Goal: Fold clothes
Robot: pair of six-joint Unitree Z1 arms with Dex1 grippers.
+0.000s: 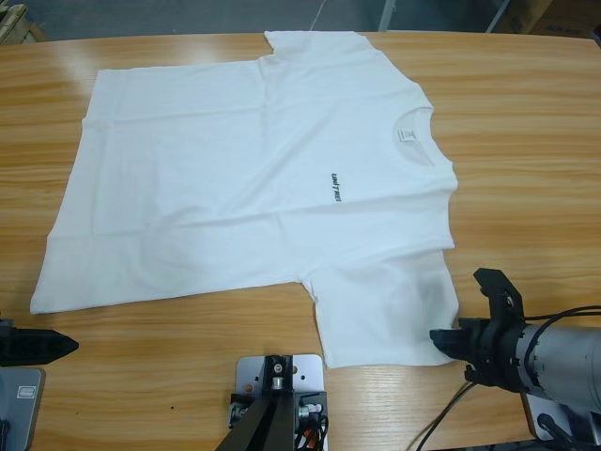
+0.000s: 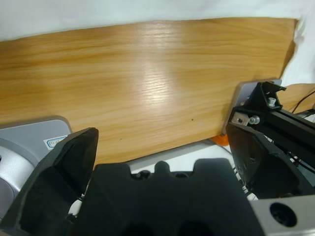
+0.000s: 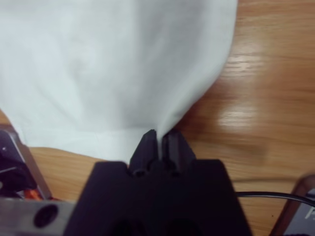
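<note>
**Right gripper clamped on sleeve corner; left gripper parked, jaws apart**

The white T-shirt (image 1: pixel 254 178) lies spread flat, chest up, on the wooden table (image 1: pixel 526 122). Its ribbed crew neck (image 1: pixel 420 138) points toward the right side of the high view, with the label (image 1: pixel 407 136) visible inside it. The hem runs along the left. Small dark lettering (image 1: pixel 336 188) sits on the chest near the middle of the cloth. 1 sleeve (image 1: pixel 315 44) reaches the far table edge at the top. The other sleeve (image 1: pixel 385 315) lies toward the near edge.

My right gripper (image 1: pixel 444 342) comes in from the lower right of the high view. It sits at the outer corner of the near sleeve. In the right wrist view my right gripper's 2 jaws are pressed together with the white fabric (image 3: pixel 113 69) pinched between their tips. The cloth rises from the pinch in a puckered fold, so this corner looks lifted slightly off the wood. A black cable (image 3: pixel 275 195) crosses the table just beside the gripper body.

My left gripper (image 1: pixel 56 345) shows only at the lower left edge of the high view, over bare wood, close beside the shirt's hem corner (image 1: pixel 38 303). In the left wrist view its jaws stand wide apart with nothing between them, only bare table (image 2: pixel 147 88) ahead. The shirt's white edge (image 2: pixel 98 14) shows along the top of that view.
</note>
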